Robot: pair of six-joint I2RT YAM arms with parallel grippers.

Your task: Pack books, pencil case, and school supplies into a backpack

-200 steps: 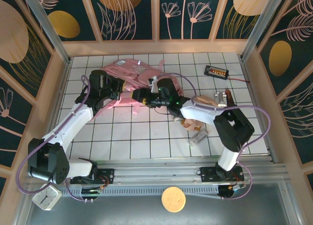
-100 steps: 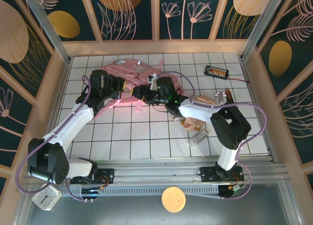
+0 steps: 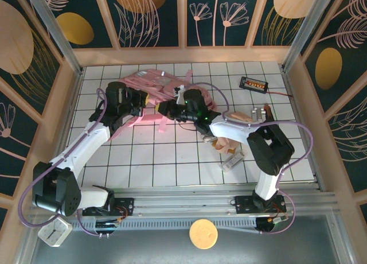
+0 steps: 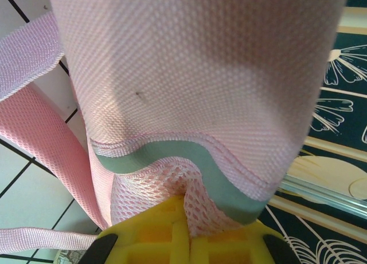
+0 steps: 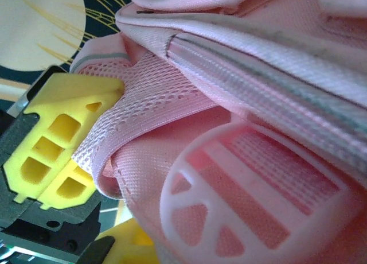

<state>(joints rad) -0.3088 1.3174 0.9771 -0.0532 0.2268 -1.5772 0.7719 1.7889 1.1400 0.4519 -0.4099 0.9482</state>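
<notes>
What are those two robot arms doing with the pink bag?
Both arms are at work on the large soft pink fabric backpack, which lies at the far side of the white tiled table. The left gripper is shut on a fold of its pink mesh, and the right gripper is closing on smooth pink fabric beside a round plastic piece. It looks like they are getting it open for packing. A small whitish-grey rectangular block lies out on the tiles near the right arm.
</notes>
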